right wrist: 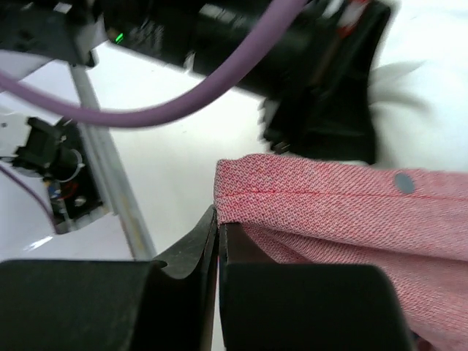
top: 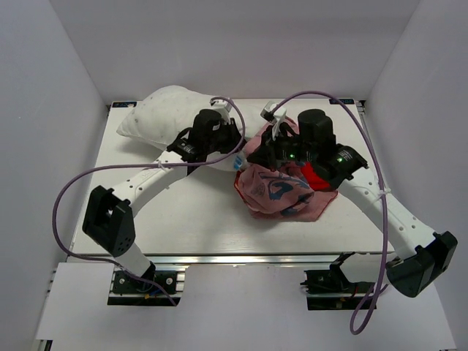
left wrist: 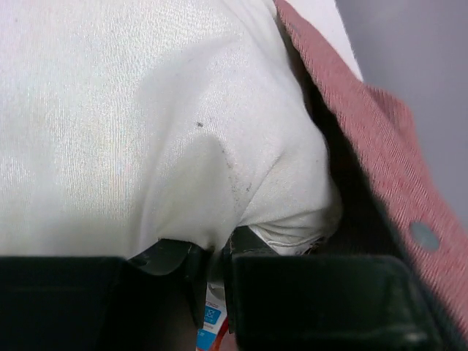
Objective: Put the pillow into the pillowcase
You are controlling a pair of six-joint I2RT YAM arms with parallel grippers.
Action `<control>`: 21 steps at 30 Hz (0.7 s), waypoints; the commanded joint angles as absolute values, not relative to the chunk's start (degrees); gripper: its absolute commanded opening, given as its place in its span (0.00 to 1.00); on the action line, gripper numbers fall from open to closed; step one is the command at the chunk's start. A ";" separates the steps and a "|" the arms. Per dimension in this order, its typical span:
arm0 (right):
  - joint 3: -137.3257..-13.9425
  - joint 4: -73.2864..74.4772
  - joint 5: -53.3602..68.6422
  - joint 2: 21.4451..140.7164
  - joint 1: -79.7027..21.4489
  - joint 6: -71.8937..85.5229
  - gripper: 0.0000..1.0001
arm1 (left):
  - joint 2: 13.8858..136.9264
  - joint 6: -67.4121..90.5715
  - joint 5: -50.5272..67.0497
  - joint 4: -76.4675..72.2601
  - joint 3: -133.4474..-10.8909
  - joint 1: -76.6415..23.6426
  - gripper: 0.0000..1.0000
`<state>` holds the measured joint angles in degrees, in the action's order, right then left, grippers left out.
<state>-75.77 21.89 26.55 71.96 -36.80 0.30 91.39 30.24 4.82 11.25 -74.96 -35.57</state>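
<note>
The white pillow point(top: 157, 113) lies at the table's back left, its right corner reaching toward the pillowcase point(top: 281, 194), a crumpled red-orange heap with navy patches at centre right. My left gripper point(top: 234, 140) is at that corner. In the left wrist view the pillow point(left wrist: 131, 124) fills the frame, and the left gripper point(left wrist: 216, 256) is shut on a fold of its white fabric, with the pillowcase's hem point(left wrist: 365, 131) just to the right. My right gripper point(right wrist: 219, 227) is shut on the end of the pillowcase's hem point(right wrist: 329, 205), lifted off the table.
The white table point(top: 183, 212) sits between white walls on three sides. Purple cables point(top: 73, 183) loop over both arms. The left arm's black wrist point(right wrist: 314, 73) is close behind the held hem. A grey snap point(right wrist: 403, 183) is on the hem.
</note>
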 commanded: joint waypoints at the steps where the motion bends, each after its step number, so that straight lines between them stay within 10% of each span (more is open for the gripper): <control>1: -78.13 20.92 33.75 71.19 -37.18 4.21 0.00 | 93.25 28.83 7.46 6.33 -79.97 -34.10 0.08; 21: -86.05 13.62 12.39 80.60 -31.29 9.23 0.00 | 80.26 40.77 18.28 -8.78 -50.03 -41.22 0.02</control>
